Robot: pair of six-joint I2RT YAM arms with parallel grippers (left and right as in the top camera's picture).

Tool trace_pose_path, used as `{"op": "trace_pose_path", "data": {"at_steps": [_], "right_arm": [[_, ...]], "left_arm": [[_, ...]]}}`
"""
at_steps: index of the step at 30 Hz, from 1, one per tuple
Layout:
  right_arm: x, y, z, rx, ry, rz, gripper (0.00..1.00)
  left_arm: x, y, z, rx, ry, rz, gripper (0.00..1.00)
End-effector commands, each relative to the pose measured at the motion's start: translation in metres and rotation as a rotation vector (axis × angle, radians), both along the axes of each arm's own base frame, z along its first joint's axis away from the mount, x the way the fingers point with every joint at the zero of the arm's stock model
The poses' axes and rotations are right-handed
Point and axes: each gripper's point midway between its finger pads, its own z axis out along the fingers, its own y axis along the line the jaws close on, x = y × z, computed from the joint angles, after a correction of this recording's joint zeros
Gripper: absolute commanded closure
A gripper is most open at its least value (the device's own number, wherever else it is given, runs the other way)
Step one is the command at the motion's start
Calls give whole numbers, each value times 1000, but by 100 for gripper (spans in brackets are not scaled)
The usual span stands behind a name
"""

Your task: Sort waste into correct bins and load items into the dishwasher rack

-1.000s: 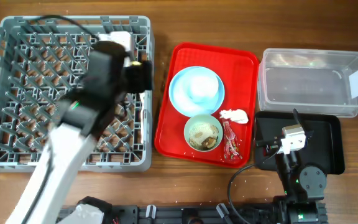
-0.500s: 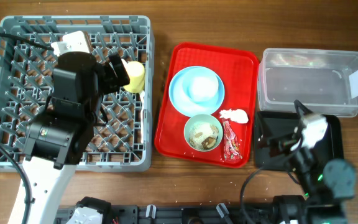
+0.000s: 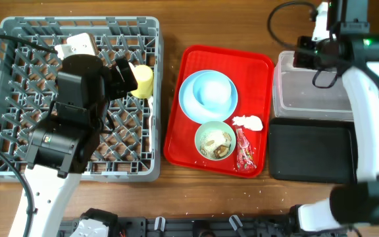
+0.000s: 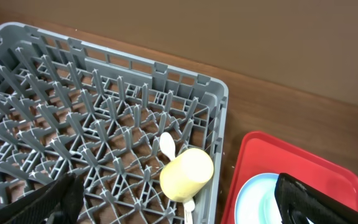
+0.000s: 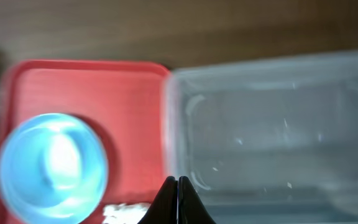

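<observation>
where the yellow cup (image 4: pixel 187 174) lies, the left hand (image 4: pixel 177 186) gapes.

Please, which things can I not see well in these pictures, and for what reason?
1. Overhead: the left arm hides the middle of the rack.
2. Overhead: the right arm covers the right end of the clear tub.
3. Overhead: the print on the wrapper is too small to read.
4. Right wrist: everything is blurred; the bottom edge cuts off the napkin.
</observation>
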Motion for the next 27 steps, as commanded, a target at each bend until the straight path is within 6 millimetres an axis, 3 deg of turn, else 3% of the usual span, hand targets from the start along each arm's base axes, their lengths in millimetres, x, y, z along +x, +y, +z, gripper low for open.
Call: {"op": "trace_pose_path", "data": {"at_steps": [1, 3, 4, 6, 11, 13, 16, 21, 27], "right_arm": [[-5, -34, -65, 56, 208, -161, 96], [-12, -42, -107, 103, 330, -192, 96], [-14, -29, -129, 194, 382, -112, 96], [-16, -20, -149, 253, 439, -108, 96], [-19, -26, -190, 270, 413, -151, 96], [-18, -16, -205, 297, 374, -57, 96], [-19, -6, -212, 332, 357, -15, 96], [-16, 19, -204, 469, 335, 26, 96], [-20, 46, -210, 463, 349, 90, 96]], "left_arm": [[0, 3, 1, -1, -6, 18, 0], [0, 3, 1, -1, -6, 18, 0], [0, 3, 1, -1, -6, 18, 0], [0, 3, 1, -1, -6, 18, 0], [0, 3, 1, -1, -6, 18, 0], [0, 3, 1, -1, -6, 18, 0], [0, 3, 1, -1, -6, 18, 0], [0, 3, 1, -1, -6, 18, 0], [0, 3, 1, -1, -6, 18, 0]]}}
